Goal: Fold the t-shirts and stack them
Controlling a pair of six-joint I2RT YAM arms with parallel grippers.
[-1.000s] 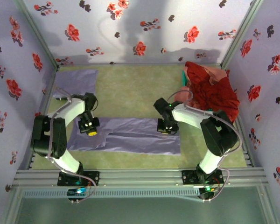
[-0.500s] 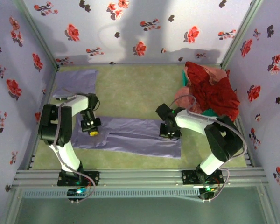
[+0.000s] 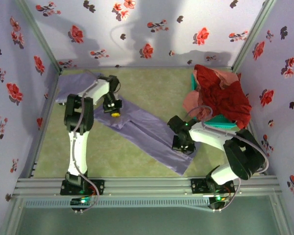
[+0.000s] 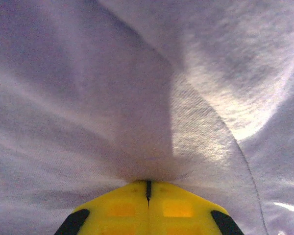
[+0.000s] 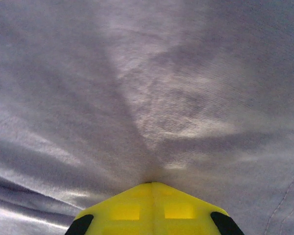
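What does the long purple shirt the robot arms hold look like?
The purple shirt is thin, soft lavender cloth in a long strip. It lies slanted across the green mat, from far left to near right. The left gripper pinches it by the far end, the right gripper by the near end, puckering it.

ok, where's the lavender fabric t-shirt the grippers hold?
Top view: the lavender t-shirt stretches diagonally across the table, from the left gripper far-left to the right gripper near-right.

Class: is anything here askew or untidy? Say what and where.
The lavender fabric t-shirt lies diagonally across the green mat, pinched near each end by the left arm's fingers and the right arm's fingers. Crumpled red and pink shirts spill over the teal plastic basket at right.
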